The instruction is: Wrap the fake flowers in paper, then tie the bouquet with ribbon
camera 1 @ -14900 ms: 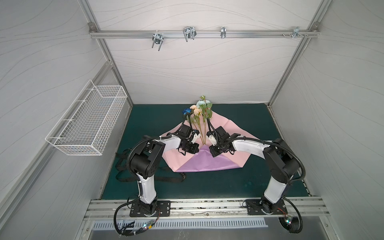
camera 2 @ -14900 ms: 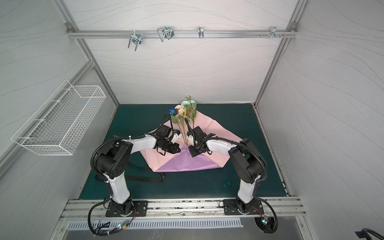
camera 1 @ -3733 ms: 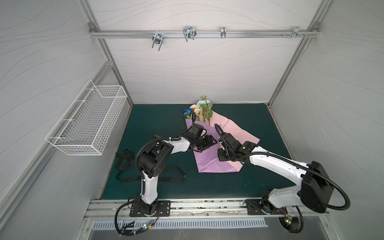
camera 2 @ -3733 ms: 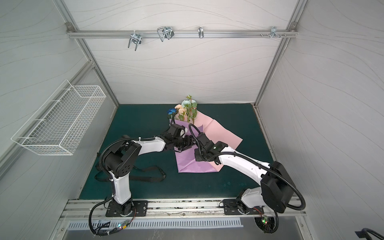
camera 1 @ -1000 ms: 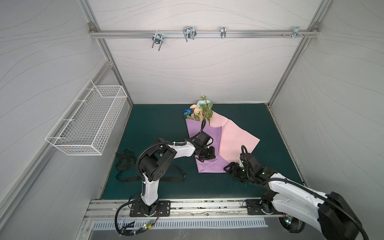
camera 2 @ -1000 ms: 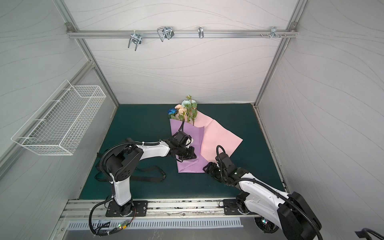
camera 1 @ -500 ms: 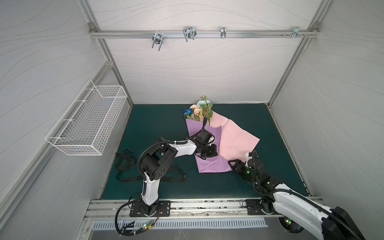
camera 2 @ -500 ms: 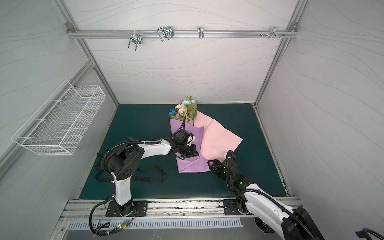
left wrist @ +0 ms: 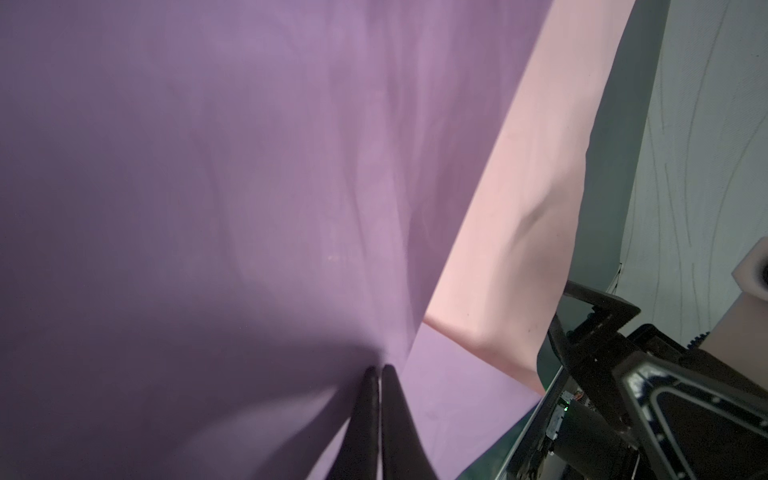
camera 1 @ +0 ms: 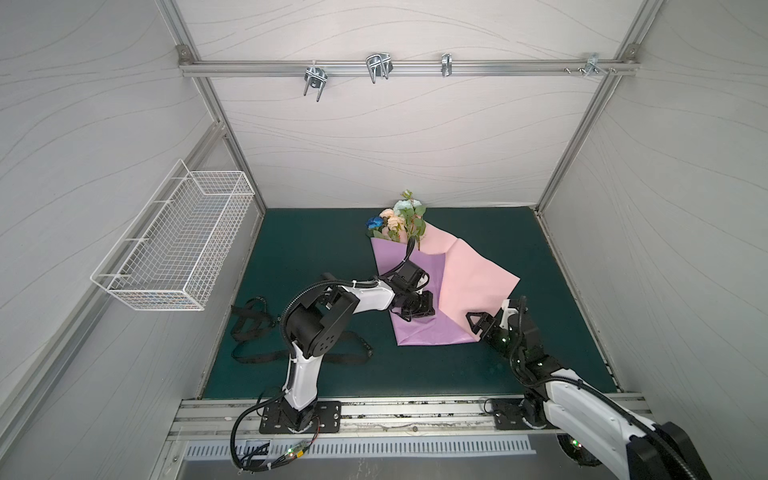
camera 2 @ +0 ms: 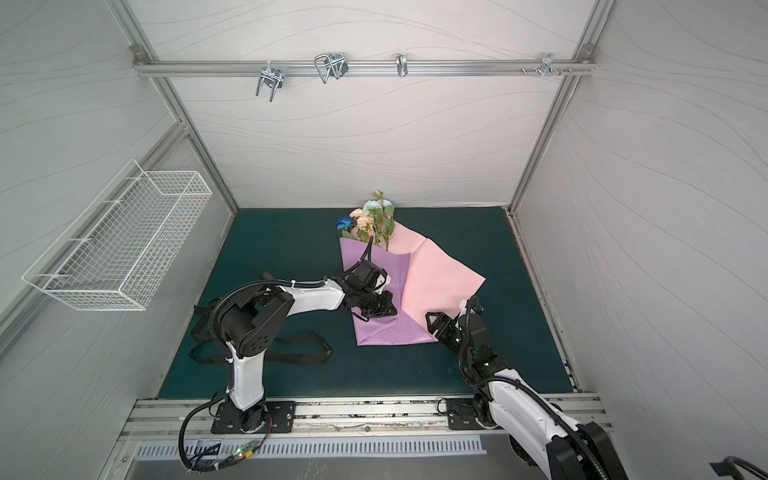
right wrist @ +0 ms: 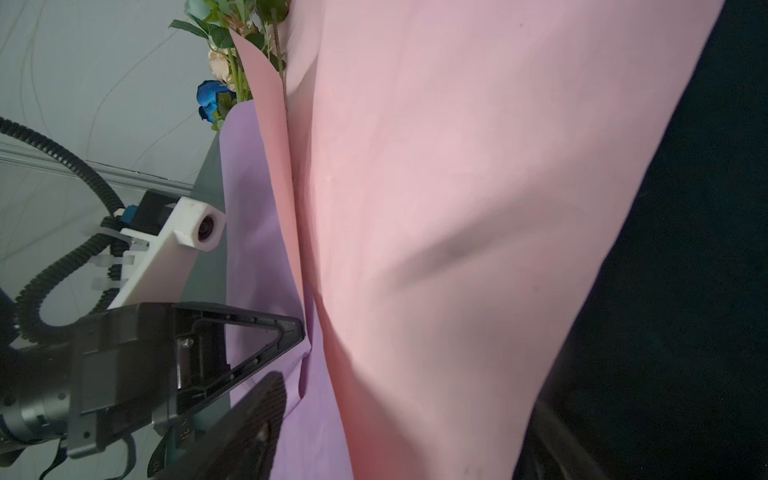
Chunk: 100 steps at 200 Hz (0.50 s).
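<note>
Right gripper [camera 1: 487,319] has let go and backed off, jaws apart; left gripper [left wrist: 379,370], jaws together, pins the lilac wrap [camera 1: 390,266] over the bouquet of fake flowers [camera 1: 400,218] at the bench's [camera 1: 311,257] back; one fold done, ribbon [camera 1: 249,326] untouched

Closed left hand [left wrist: 379,369] touches lilac paper [left wrist: 208,166].

— What is the sheet [camera 1: 390,262] made of?
— Paper. It's smooth and matt, lilac on one face and pink on the other, softly creased.
— And the bouquet [camera 1: 399,216]?
— Cloth-looking petals and plastic-looking leaves, no shine.
— Your own parts?
— My left gripper [left wrist: 379,370] is matt black plastic. My arm shell [camera 1: 370,297] is glossy white plastic.
— Around you?
— A dull dark-green mat [camera 1: 316,257], a white coated wire basket [camera 1: 178,245], a brushed metal rail [camera 1: 415,68] and a black woven-looking ribbon [camera 1: 257,356].
</note>
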Available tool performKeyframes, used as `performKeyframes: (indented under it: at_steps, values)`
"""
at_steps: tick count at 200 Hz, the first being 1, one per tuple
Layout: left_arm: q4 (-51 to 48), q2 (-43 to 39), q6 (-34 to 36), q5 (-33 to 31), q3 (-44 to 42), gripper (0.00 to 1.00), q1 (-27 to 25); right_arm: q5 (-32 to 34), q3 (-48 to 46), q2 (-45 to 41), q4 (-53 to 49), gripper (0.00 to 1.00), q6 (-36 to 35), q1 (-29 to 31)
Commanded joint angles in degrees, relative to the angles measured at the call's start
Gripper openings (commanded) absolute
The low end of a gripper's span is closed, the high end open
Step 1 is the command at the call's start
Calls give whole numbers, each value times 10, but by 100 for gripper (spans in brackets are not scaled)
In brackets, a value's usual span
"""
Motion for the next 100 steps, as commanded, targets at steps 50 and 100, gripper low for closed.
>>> performKeyframes:
  at_steps: [50, 100]
  values:
    - [9, 29, 7, 2, 55, 8, -1, -42, 69, 133, 109, 78, -65, -28]
    - [-16, 35, 18, -27, 80, 8, 0, -41, 123, 184, 78, 72, -115, -55]
